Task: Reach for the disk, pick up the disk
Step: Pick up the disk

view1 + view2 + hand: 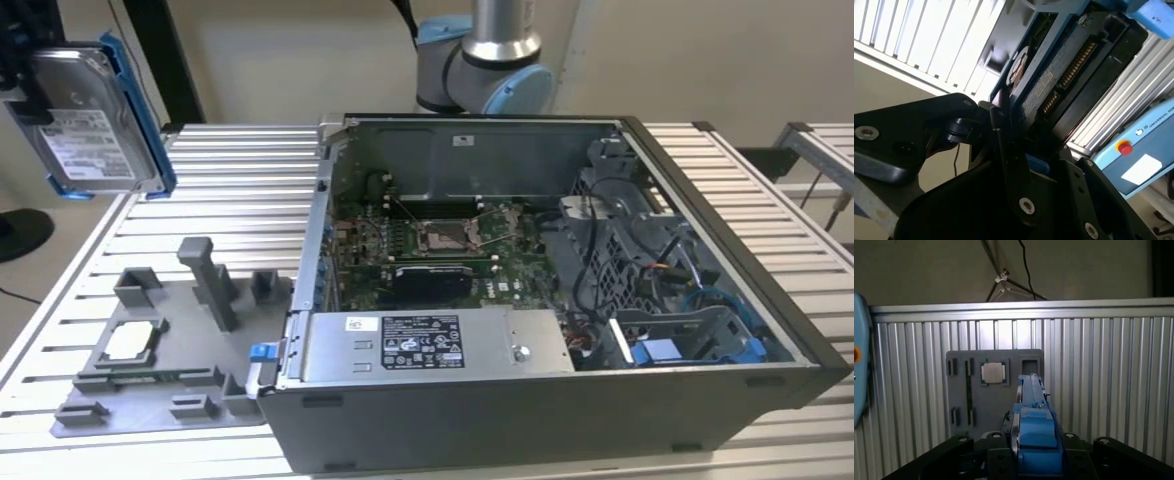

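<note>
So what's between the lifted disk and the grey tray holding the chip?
Just bare slatted table, in the exterior view, between the disk and the tray.

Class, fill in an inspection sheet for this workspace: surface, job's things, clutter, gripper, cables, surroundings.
Surface: slatted metal table.
Job's things: the disk is held in the air, clear of the table, at the exterior view's left.
Clutter: open computer case; grey fixture tray holding a small square chip.
Gripper: gripper shut on the disk.
Cables: dark wires bundled inside the case.
Surroundings: arm's base behind the case; plain wall beyond.
</note>
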`<state>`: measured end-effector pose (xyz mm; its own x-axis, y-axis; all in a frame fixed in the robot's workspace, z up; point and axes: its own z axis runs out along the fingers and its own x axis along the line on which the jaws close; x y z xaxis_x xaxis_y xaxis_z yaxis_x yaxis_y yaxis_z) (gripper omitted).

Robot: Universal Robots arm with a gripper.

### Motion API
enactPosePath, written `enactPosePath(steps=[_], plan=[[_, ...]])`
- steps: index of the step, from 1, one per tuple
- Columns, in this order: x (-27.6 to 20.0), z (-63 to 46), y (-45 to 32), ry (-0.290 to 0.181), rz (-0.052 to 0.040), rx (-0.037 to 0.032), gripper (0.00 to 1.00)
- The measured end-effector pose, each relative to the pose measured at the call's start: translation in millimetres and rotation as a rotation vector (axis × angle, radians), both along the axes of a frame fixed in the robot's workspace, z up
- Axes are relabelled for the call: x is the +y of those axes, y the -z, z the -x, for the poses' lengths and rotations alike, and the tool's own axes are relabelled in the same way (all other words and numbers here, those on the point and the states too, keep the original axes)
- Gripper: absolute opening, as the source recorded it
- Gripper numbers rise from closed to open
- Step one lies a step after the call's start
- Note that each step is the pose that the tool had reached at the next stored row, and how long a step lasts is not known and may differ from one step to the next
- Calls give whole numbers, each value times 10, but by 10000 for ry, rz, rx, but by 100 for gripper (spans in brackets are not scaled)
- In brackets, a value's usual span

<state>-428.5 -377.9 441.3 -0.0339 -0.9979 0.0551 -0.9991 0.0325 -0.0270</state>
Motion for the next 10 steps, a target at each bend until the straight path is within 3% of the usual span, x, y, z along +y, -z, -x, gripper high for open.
enactPosePath(steps=[10], plan=[[0, 0, -304, -1, 1, -1, 0]])
